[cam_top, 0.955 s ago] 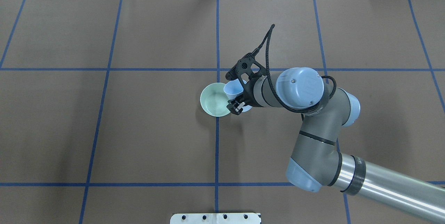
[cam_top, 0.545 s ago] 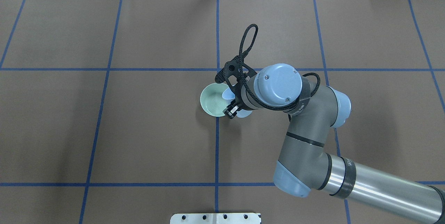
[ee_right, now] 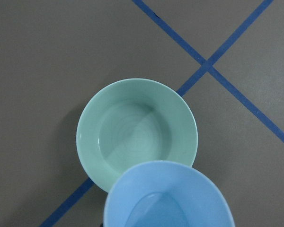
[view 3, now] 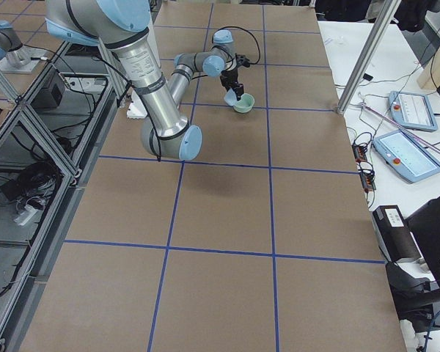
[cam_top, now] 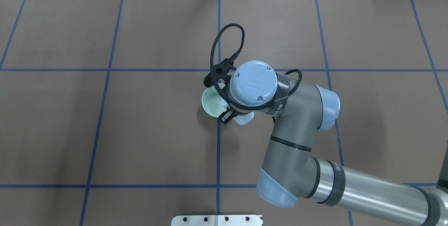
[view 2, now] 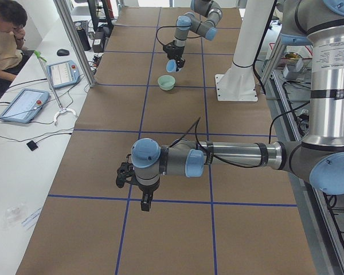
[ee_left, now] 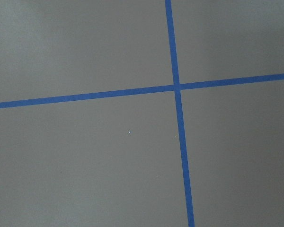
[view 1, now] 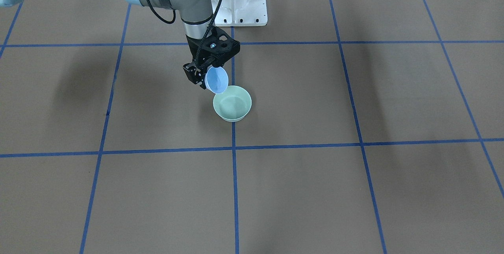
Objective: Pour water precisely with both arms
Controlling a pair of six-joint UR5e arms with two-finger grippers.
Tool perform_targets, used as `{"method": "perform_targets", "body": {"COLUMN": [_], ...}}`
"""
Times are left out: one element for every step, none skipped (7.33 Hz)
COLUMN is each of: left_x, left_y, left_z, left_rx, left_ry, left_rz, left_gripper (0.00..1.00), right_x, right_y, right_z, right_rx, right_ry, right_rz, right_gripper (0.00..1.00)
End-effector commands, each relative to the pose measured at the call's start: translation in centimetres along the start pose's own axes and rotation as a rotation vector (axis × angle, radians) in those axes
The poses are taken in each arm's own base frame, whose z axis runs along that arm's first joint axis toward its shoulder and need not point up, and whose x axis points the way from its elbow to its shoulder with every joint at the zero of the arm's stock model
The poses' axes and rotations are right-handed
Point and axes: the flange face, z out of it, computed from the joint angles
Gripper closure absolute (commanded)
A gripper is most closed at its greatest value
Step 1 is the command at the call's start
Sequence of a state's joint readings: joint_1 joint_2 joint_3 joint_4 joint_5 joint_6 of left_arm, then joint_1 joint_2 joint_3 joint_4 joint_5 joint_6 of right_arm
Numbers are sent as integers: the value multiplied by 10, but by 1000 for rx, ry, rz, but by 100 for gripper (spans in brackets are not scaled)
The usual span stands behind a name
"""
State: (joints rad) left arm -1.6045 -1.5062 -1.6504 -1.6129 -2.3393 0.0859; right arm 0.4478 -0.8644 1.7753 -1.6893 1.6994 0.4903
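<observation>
My right gripper (view 1: 204, 76) is shut on a light-blue cup (view 1: 216, 79) and holds it tilted toward a pale green bowl (view 1: 232, 104) that stands on the brown table. In the right wrist view the cup's rim (ee_right: 168, 198) hangs over the bowl's (ee_right: 137, 132) near edge. The water does not show clearly: I see no stream, only faint shading in the bowl. In the overhead view the wrist hides most of the cup (cam_top: 245, 118) and part of the bowl (cam_top: 211, 101). My left gripper (view 2: 144, 201) hangs far off over bare table; I cannot tell its state.
Blue tape lines (cam_top: 218, 149) cross the brown table cover. The white pedestal base (view 1: 240, 6) stands behind the bowl. An operator (view 2: 6, 34) sits at a side bench with tablets (view 2: 23, 103). The left wrist view shows only table and a tape cross (ee_left: 176, 86).
My right wrist has turned and the arm has swung left, tipping the blue cup further over the green bowl. The bowl has not moved.
</observation>
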Motion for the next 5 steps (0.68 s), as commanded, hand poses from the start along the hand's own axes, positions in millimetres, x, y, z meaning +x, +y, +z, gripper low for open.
{"method": "perform_targets", "body": {"left_x": [-1, -3, -4, -3, -6], "left_y": [1, 1, 2, 2, 3], "left_z": [0, -2, -2, -2, -5], "left_rx": [1, 5, 3, 4, 10], "left_ry": [0, -1, -1, -1, -2], "left_rz": [-1, -7, -12, -11, -17], "left_gripper": [0, 0, 0, 0, 0], "right_x": [-6, -8, -13, -17, -19], "right_y": [-2, -3, -11, -18, -20], "right_z": [1, 1, 0, 5, 13], "right_rx": [-48, -84, -125, -161, -189], "right_ry": [12, 28, 48, 56, 53], "right_rz": [-2, 2, 7, -3, 0], "right_gripper": [100, 100, 100, 100, 100]}}
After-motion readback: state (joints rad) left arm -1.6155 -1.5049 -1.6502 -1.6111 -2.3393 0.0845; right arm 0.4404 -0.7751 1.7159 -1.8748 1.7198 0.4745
